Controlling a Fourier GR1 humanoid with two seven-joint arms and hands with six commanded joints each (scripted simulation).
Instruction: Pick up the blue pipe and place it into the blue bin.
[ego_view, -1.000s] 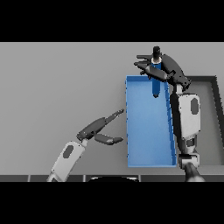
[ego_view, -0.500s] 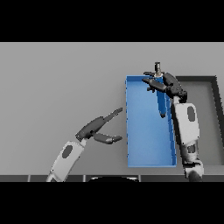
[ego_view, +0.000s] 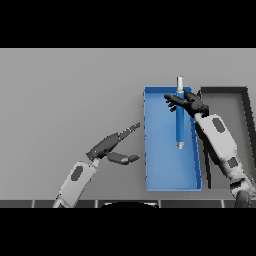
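While one blue pipe (ego_view: 179, 117) overlies one blue bin (ego_view: 170, 175), two hands show.

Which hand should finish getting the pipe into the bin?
Right. The right hand is already at the blue pipe over the blue bin; the left hand sits open outside it.
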